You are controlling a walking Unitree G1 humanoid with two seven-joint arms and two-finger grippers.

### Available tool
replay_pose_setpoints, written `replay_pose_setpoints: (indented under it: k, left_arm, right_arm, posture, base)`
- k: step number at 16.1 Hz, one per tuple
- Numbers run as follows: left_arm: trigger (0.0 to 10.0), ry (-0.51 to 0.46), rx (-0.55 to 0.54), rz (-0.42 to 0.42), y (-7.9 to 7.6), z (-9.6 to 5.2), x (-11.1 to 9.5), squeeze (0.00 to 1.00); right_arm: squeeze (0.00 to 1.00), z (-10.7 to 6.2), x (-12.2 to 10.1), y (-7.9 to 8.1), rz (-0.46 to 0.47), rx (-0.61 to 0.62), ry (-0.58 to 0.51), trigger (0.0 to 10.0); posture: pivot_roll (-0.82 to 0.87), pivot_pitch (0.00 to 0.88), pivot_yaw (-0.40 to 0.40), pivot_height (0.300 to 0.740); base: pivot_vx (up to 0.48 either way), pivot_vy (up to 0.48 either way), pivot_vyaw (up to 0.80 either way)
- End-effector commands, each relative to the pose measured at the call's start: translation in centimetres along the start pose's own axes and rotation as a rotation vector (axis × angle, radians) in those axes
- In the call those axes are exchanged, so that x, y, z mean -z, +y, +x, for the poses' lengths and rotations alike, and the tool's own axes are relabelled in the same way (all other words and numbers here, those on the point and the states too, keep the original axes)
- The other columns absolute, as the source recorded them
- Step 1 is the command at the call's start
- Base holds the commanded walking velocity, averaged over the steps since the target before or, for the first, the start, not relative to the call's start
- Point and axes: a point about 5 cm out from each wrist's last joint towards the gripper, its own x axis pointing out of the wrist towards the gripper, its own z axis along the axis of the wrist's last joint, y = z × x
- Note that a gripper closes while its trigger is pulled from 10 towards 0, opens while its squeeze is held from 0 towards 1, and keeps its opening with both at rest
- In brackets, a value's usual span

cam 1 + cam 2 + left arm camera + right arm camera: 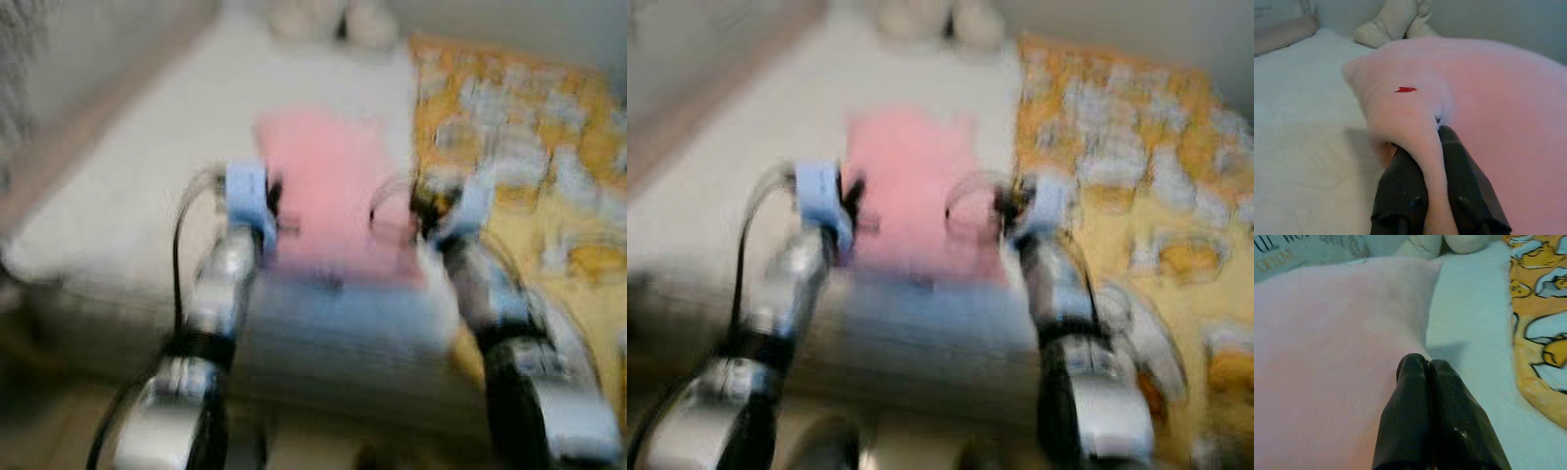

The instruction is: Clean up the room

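Gripping pink pillow (1488, 98), L claw (1437, 142), R claw (1427, 364) shut alongside

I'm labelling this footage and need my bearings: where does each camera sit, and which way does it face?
Left and right eye views: on the head, looking forward and down at the white bed, both silver arms reaching to the pink pillow; blurred.
Left wrist view: along the left hand, pinching the pillow's edge.
Right wrist view: along the right hand, fingers together at the pillow's corner, orange duck blanket beside.
All share the pillow.
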Motion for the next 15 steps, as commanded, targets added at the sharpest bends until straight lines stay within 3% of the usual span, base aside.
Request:
replay_pose_setpoints:
  k: [1,5,6,9,15]
  left_arm:
    - [10.0,-0.036,-0.03,0.013,0.2,0.3,-1.1,0.0]
    - [10.0,0.011,-0.082,0.034,1.9,-0.3,-0.1,0.0]
    - [10.0,0.016,-0.059,0.101,2.7,-0.6,-0.3,0.0]
    - [10.0,0.005,-0.059,0.18,3.8,-0.5,-1.2,0.0]
    - [10.0,-0.014,-0.024,0.152,3.0,1.0,-2.5,0.0]
  right_arm:
    - [0.0,-0.4,-1.3,-1.6,-0.044,0.072,-0.045,10.0]
    - [0.0,-1.0,-1.3,-2.4,-0.069,0.115,-0.076,10.0]
    - [0.0,-1.1,-1.0,-2.2,-0.049,0.139,-0.095,10.0]
    - [0.0,-1.6,0.2,-1.9,-0.024,0.179,-0.115,10.0]
    - [0.0,-1.6,0.7,-0.9,-0.031,0.179,-0.122,10.0]
  posture:
    - [0.06,0.0,-0.09,0.74]
    - [0.09,0.0,-0.015,0.74]
    - [0.1,0.0,0.04,0.74]
    - [0.1,0.0,0.091,0.74]
    - [0.05,0.0,0.115,0.74]
  base:
    - [0.0,0.0,0.0]
    - [0.0,0.0,0.0]
    - [0.0,0.0,0.0]
    - [0.0,0.0,0.0]
    - [0.0,0.0,0.0]
